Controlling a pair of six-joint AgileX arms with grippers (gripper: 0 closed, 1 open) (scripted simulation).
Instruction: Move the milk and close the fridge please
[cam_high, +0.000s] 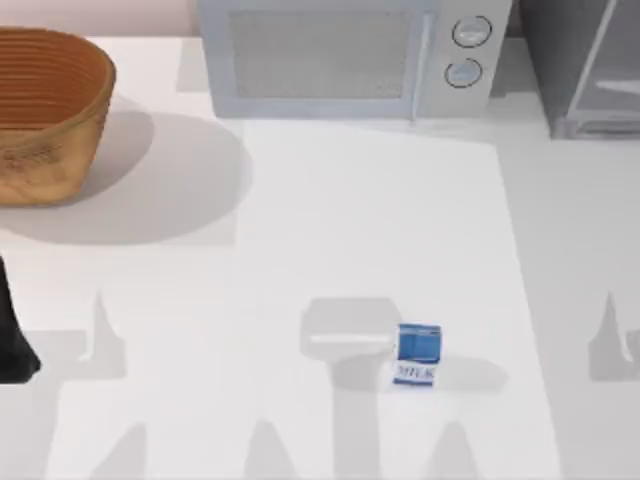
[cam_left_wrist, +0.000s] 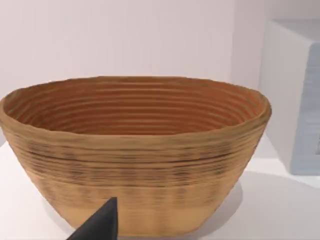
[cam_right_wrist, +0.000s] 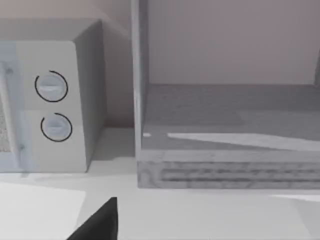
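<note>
Because the milk (cam_high: 417, 354) stands alone on the table (cam_high: 300, 250) near its front edge, small, light and likely easily tipped, a grip across its flat sides seems best; neither gripper's opening can be told.

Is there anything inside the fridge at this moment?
The fridge stands open, and the right wrist view shows a bare grey shelf inside. Its upper part lies outside the picture, so I cannot tell about that. The milk stands out on the table.
</note>
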